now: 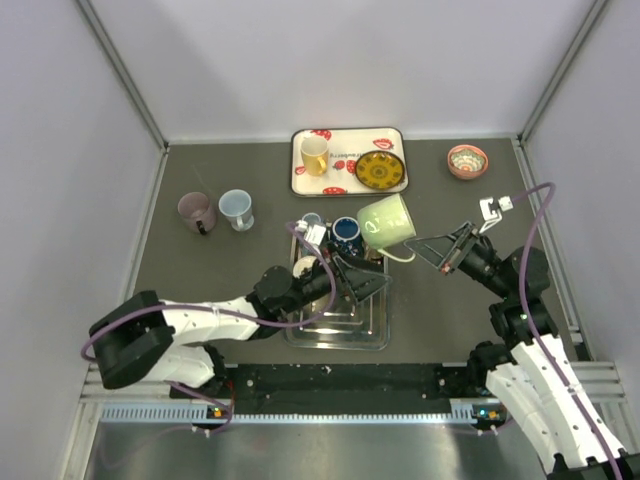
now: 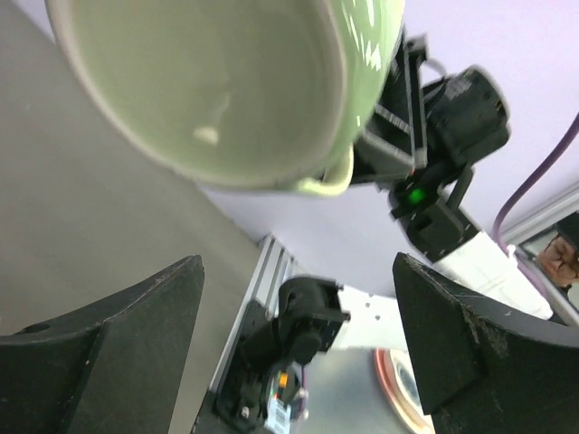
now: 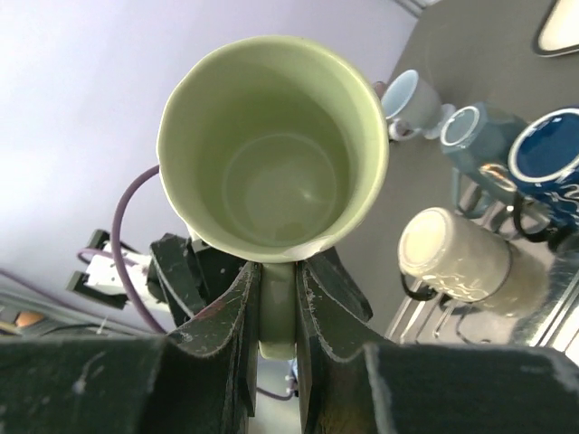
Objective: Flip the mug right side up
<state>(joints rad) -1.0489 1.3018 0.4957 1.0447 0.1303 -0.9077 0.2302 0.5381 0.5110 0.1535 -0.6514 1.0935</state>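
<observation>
The light green mug hangs in the air above the far end of the metal rack. It is tilted, with its mouth facing right, toward my right gripper. My right gripper is shut on its handle, and the right wrist view looks straight into the mug. My left gripper is open and empty just below and to the near left of the mug, apart from it. The left wrist view shows the mug's base above my left gripper.
The rack holds a dark blue mug, a teal mug and an upside-down cream mug. A white tray at the back carries a yellow mug and a plate. A pink bowl sits back right. A purple mug and a pale blue mug stand left.
</observation>
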